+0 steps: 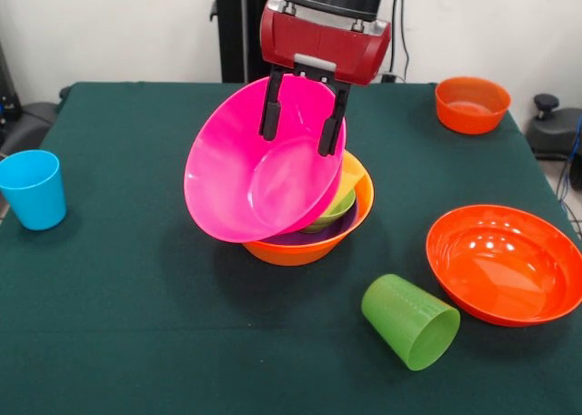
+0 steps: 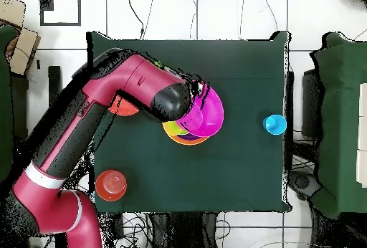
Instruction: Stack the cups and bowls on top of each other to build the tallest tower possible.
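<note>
My gripper [image 1: 297, 145] is open, its fingers [image 1: 270, 106] spread apart inside the large pink bowl [image 1: 245, 187]. The pink bowl leans steeply, its opening facing the camera, on the tower: the large orange bowl [image 1: 300, 249] holding the purple bowl [image 1: 296, 237], the small green bowl [image 1: 335, 206] and the yellow cup [image 1: 353, 171]. A blue cup [image 1: 35, 189] stands upright at the left edge. A green cup [image 1: 411, 322] lies on its side at the front. The other green cup is out of view. In the overhead view the gripper [image 2: 192, 100] covers part of the pink bowl [image 2: 209, 112].
A wide shallow red-orange bowl [image 1: 505, 262] sits at the right. A small orange bowl [image 1: 471, 104] sits at the far right corner. In the overhead view the arm [image 2: 107, 109] crosses the left half of the green table [image 2: 236, 173]; the blue cup [image 2: 274, 124] is at the right edge.
</note>
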Action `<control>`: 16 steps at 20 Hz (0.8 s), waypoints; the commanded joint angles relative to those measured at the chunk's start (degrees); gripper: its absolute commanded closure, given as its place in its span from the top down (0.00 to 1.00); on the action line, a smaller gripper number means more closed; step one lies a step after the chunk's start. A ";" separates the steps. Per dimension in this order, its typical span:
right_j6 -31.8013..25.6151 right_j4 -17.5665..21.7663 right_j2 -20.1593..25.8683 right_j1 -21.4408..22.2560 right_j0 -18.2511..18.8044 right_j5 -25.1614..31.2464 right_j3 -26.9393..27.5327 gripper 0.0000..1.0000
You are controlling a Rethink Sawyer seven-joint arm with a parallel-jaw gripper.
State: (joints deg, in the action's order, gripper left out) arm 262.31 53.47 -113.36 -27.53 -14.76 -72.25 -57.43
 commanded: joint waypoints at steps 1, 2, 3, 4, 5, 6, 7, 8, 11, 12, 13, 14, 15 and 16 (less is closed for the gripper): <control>10.90 -2.67 3.40 -1.61 0.39 -4.44 8.00 1.00; 11.45 -2.70 4.24 -2.35 -0.69 -3.05 6.32 1.00; 11.81 -2.68 5.04 -2.70 -1.41 -2.12 5.45 1.00; 11.91 -2.63 5.12 -2.75 -1.61 -2.08 5.12 1.00; 11.78 -2.63 4.90 -2.70 -1.54 -2.24 5.35 1.00; 11.66 -2.64 5.15 -2.38 -1.53 -2.55 5.68 1.00; 11.42 -2.65 5.22 -2.06 -1.36 -2.89 6.25 1.00; 11.27 -2.71 5.19 -1.73 -1.08 -3.40 6.83 1.00; 10.85 -2.68 4.91 -1.00 -0.42 -5.04 8.18 1.00; 10.88 -2.65 4.82 -0.90 -0.36 -5.58 8.21 1.00; 10.91 -2.63 4.73 -0.79 -0.30 -6.13 8.24 1.00; 11.00 -2.64 4.68 -0.74 -0.26 -6.53 8.13 1.00; 11.03 -2.65 4.59 -0.67 -0.22 -6.94 8.18 1.00; 10.97 -2.62 4.62 -0.47 -0.17 -7.33 8.33 1.00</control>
State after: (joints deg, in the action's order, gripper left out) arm 262.31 53.46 -113.36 -27.37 -15.59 -73.08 -57.42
